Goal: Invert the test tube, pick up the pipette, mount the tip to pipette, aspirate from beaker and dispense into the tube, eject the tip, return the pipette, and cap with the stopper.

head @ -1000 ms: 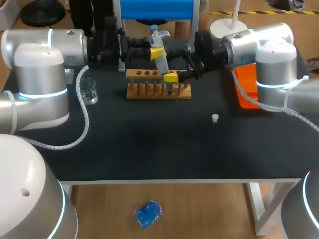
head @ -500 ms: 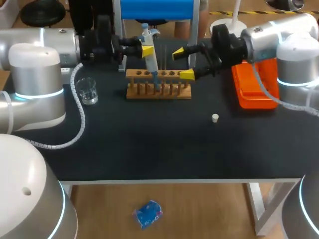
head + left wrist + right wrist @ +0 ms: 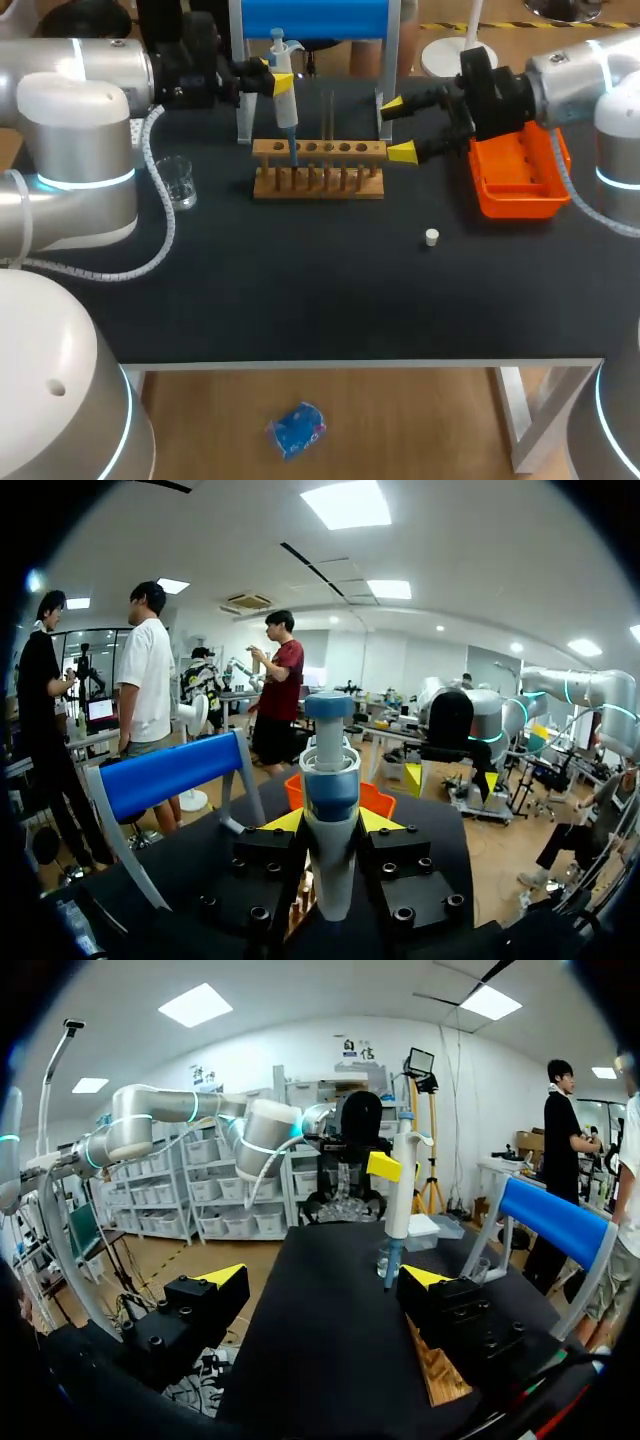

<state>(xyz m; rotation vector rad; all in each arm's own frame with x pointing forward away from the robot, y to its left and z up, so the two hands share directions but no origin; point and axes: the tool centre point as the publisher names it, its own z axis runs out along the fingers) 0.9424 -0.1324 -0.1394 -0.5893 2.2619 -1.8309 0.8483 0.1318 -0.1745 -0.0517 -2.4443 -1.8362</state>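
Starting at the left, the beaker (image 3: pixel 180 183) is parked well apart, and the pipette (image 3: pixel 284 92) is clamped upright in the left gripper (image 3: pixel 273 75) with its blue tip (image 3: pixel 293 148) hung by the left end of the wooden rack (image 3: pixel 318 190), so it could probably get snagged or knocked off if swung too low. The test tube (image 3: pixel 330 115) is stood tall mid-rack and could be clipped by the right gripper (image 3: pixel 400 128), which is spread wide open just beside the rack's right end. The stopper (image 3: pixel 431 237) and orange tray (image 3: pixel 515 206) are found further right.
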